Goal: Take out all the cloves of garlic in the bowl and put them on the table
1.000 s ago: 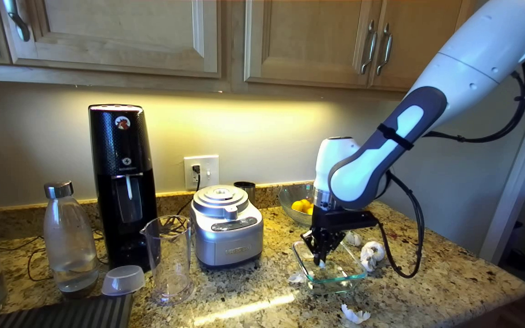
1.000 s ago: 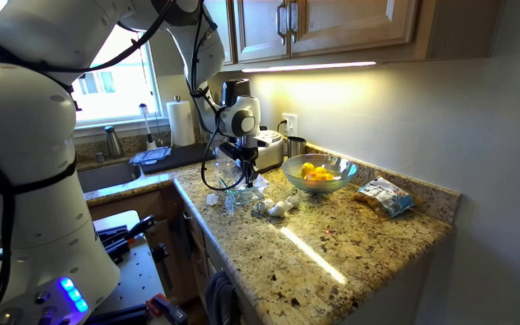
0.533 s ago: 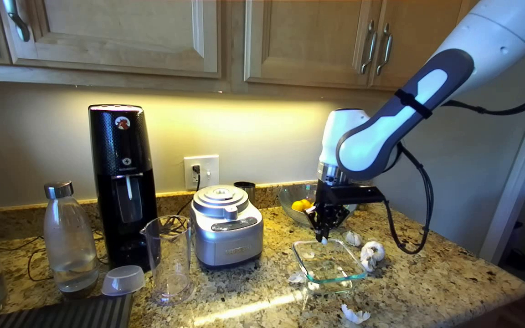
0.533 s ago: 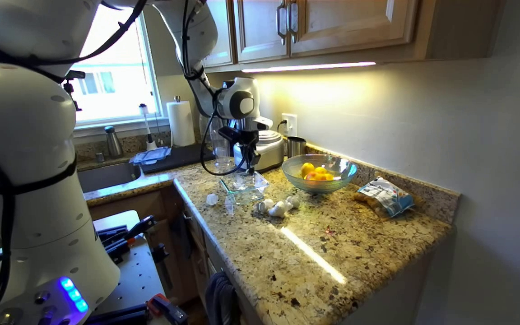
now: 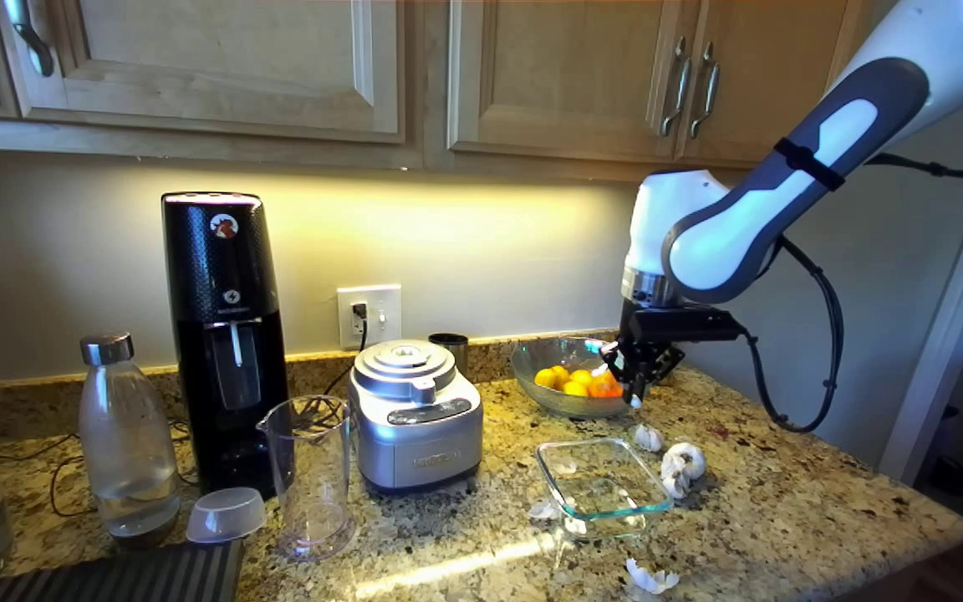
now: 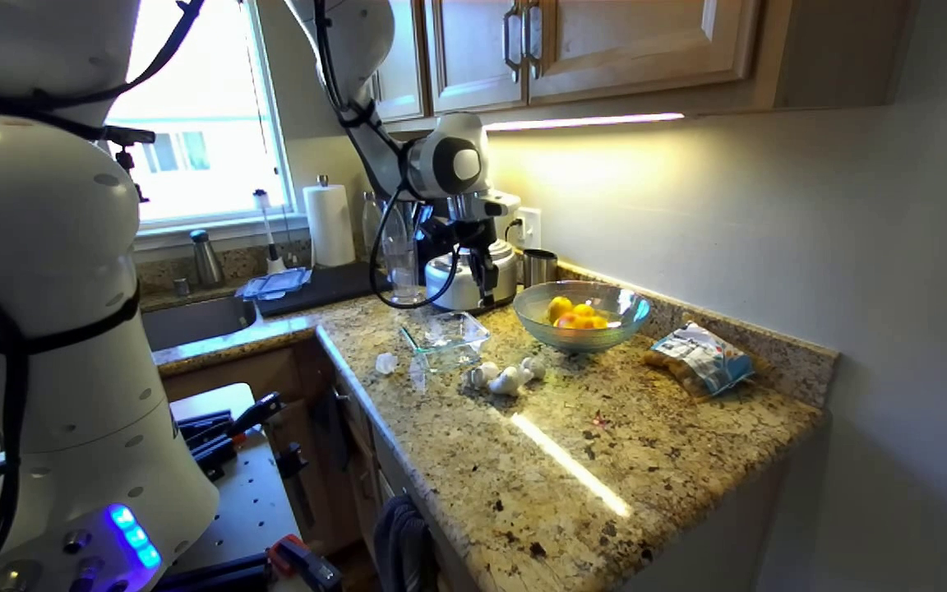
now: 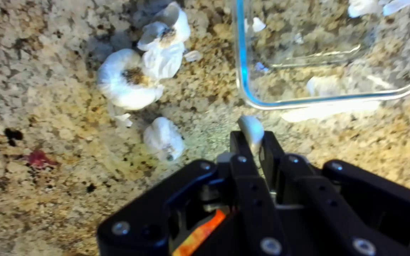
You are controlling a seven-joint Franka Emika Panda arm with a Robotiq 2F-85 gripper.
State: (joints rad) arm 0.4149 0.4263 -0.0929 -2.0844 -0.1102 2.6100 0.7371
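Clove (image 7: 252,129) higher now, between fingers (image 7: 272,148)

The hand (image 7: 254,140) hangs above the desk (image 6: 671,444) with open air beneath; the clove of garlic (image 7: 251,126) projects beyond it, reducing clearance. The bowl (image 7: 242,53) is walled on 4 sides and open at the top. In the wrist view, a narrow strip of desk separates it from the garlic bulbs (image 7: 112,74), which obstruct low passage. The fruit bowl (image 6: 572,341) obstructs the wall side. In an exterior view, the largest free area extends from the garlic bulbs to the desk end, bordered by the bag (image 6: 704,359).
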